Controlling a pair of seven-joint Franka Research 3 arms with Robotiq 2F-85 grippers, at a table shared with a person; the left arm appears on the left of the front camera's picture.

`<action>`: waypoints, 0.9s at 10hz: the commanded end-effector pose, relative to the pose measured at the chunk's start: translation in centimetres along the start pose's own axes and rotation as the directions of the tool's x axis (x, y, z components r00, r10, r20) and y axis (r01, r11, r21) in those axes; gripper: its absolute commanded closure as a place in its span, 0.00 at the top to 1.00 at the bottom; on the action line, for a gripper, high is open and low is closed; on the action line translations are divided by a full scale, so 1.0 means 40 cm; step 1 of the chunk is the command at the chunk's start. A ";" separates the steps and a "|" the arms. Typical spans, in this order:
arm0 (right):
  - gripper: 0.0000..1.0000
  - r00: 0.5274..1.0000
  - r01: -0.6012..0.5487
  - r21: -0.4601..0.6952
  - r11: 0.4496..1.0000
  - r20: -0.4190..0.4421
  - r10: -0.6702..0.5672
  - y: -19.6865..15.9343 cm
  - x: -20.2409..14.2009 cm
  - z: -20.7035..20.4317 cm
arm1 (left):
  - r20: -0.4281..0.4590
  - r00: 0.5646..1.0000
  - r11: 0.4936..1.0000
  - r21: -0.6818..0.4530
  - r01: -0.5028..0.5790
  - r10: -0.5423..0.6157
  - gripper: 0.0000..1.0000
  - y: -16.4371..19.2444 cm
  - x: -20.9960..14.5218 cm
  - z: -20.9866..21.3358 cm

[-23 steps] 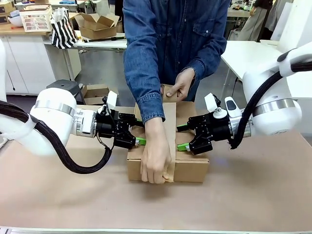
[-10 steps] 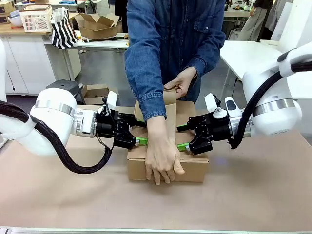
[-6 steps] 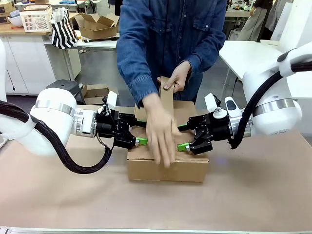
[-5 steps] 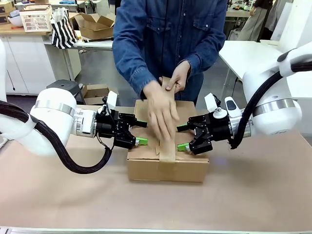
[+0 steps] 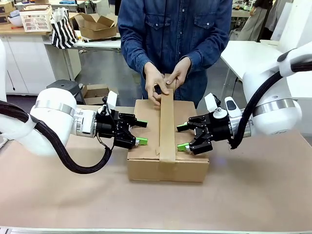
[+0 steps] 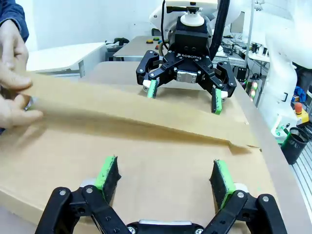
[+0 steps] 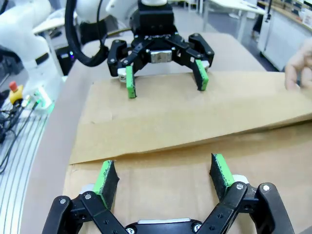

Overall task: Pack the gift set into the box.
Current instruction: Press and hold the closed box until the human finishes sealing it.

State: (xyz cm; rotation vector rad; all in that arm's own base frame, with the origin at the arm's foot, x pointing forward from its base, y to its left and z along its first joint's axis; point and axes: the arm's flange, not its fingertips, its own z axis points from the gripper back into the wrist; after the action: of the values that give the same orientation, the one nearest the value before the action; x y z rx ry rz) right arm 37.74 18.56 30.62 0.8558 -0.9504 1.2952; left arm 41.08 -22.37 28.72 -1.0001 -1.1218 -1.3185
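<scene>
The box [image 5: 146,168] stands shut at mid-table, a strip of brown paper tape [image 5: 167,131] running along its top seam and over the near edge. A person across the table holds the strip's far end with both hands [image 5: 165,80], raised off the lid. My left gripper [image 5: 142,132] is open over the box's left top edge, and my right gripper [image 5: 181,137] is open over the right top edge. The left wrist view has my left gripper [image 6: 165,175] open above the cardboard with the tape [image 6: 122,105] beyond it. My right gripper [image 7: 163,178] shows likewise. The gift set is out of view.
The brown tabletop [image 5: 243,200] spreads around the box. Behind the person, a side table holds an open cardboard carton [image 5: 97,24], a white lattice crate [image 5: 36,19] and a striped bag [image 5: 63,31]. A white table [image 5: 243,53] stands at the far right.
The person's hand left the box's near edge, slid back along the tape and joined the other hand at the far end. Both grippers have stayed put, open.
</scene>
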 end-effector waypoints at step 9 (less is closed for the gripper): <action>1.00 1.000 0.008 -0.003 1.000 0.006 -0.008 0.001 -0.004 -0.001 | 0.006 1.000 1.000 0.001 -0.002 0.002 1.00 0.001 0.001 0.001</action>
State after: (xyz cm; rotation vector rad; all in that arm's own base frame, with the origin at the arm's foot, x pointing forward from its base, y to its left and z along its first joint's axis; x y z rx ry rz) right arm 37.74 18.56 30.62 0.8558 -0.9503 1.2952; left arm 41.08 -22.37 28.72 -1.0001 -1.1217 -1.3185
